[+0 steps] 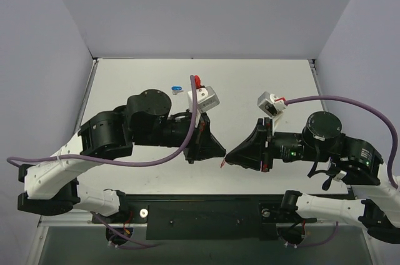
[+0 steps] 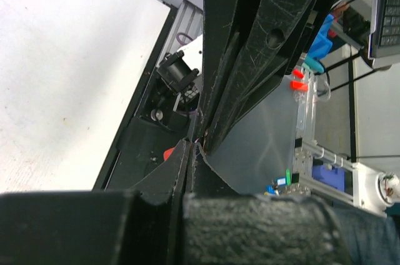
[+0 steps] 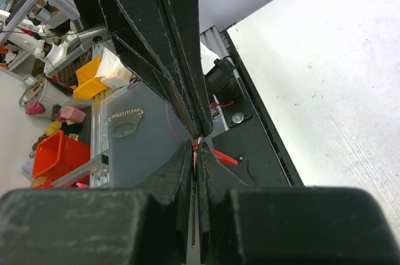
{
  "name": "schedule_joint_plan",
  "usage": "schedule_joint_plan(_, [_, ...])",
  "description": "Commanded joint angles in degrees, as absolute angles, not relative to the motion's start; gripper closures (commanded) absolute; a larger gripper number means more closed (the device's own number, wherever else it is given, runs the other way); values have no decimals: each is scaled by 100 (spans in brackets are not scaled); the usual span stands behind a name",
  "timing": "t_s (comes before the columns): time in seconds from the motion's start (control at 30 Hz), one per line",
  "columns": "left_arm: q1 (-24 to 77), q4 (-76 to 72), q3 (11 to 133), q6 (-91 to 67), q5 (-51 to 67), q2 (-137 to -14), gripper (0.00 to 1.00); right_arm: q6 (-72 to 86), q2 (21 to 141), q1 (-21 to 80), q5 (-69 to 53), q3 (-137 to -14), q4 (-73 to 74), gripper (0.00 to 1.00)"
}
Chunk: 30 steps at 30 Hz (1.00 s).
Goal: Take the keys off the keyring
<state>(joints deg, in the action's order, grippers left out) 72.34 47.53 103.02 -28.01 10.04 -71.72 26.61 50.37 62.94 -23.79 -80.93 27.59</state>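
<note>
At the centre of the top view, above the white worktop [image 1: 262, 77], the left pincer [image 1: 222, 152] and right pincer [image 1: 229, 159] meet tip to tip, both clamped closed. The small red oblong plastic tag [image 3: 222, 157] of the thin metal keyring pokes out there. We cannot make out the tiny silver key, so we judge the separation unfinished.

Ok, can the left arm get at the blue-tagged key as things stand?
Probably not. The left gripper is shut, tip to tip with the right gripper at the keyring, and the blue-tagged key lies back beside its forearm, well behind the gripper.
</note>
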Motion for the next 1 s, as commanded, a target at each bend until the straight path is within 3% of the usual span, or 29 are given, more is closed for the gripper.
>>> schedule_joint_plan(0.0, [7233, 4683, 11423, -2435, 1213, -7813, 100, 2733, 5159, 6328, -2848, -7937, 2821, 100])
schedule_joint_plan(0.13, [7233, 5115, 11839, -2294, 1195, -8086, 100, 2768, 5098, 6328, -2716, -7893, 2865, 100])
schedule_joint_plan(0.43, [7233, 4334, 10883, -2759, 775, -7147, 99, 2909, 4694, 6328, -2531, -7489, 2462, 100])
schedule_joint_plan(0.6, [7233, 2311, 9469, -3383, 378, -5927, 68, 2979, 4474, 6328, -2549, -7164, 1926, 100])
schedule_joint_plan(0.67, [7233, 1220, 8572, -3708, 317, -5426, 61, 2988, 4404, 6328, -2549, -7128, 1785, 100])
schedule_joint_plan(0.73, [7233, 479, 7642, -3998, 141, -5039, 60, 3023, 4360, 6337, -2514, -7084, 1584, 100])
schedule_joint_plan(0.97, [7242, -351, 6996, -4271, 289, -4763, 61, 3138, 4438, 6328, -2750, -7338, 1134, 100])
